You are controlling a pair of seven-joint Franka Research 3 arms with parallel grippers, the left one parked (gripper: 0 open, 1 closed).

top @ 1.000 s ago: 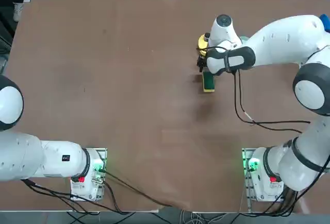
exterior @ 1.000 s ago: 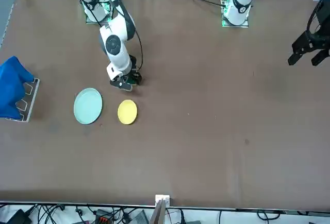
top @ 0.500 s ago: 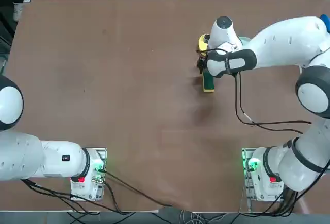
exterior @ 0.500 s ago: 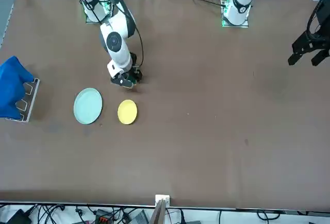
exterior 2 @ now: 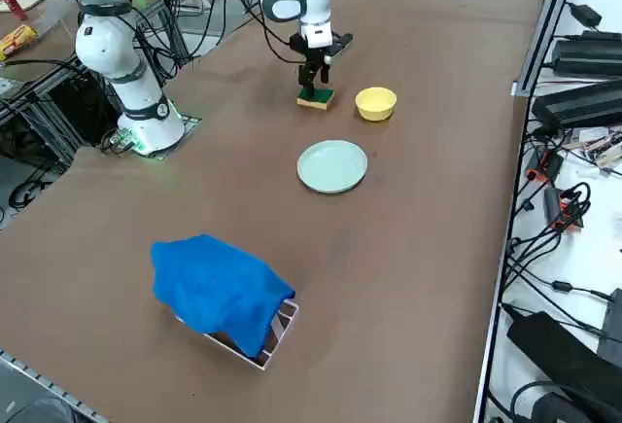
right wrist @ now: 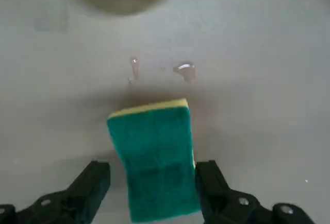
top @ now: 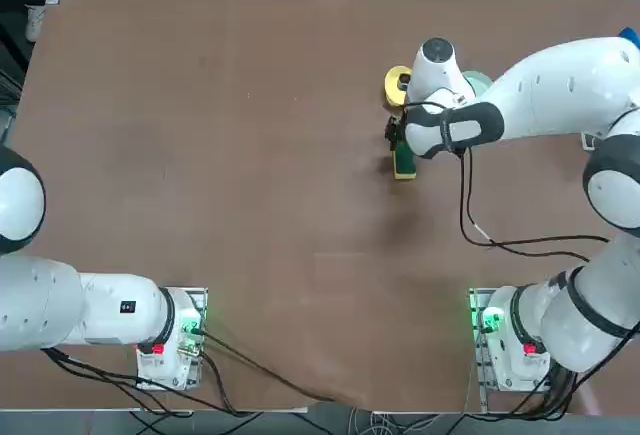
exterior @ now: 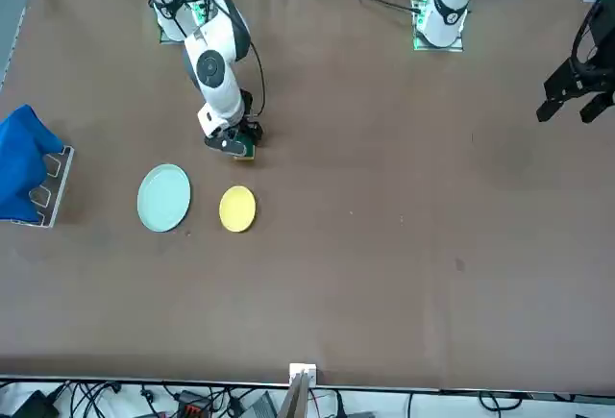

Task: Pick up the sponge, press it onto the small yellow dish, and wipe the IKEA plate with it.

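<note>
Between the right gripper's (right wrist: 152,183) spread fingers lies the green-topped, yellow-based sponge (right wrist: 154,162).

Top view: overhead, looking straight down, arm bases along the lower edge; whole table (top: 250,155) in frame, far off. Front view: raised, across the table, facing the robot, bases at the upper edge; also wide. Right side view: raised at the robot's right, looking diagonally across; nearest object is a blue cloth (exterior 2: 219,292). Wrist view: very close, looking down past the right gripper (right wrist: 153,183) at the table. All four share the sponge (right wrist: 154,159) and the yellow dish (exterior: 237,209); top, front and side share the plate (exterior 2: 332,166).
</note>
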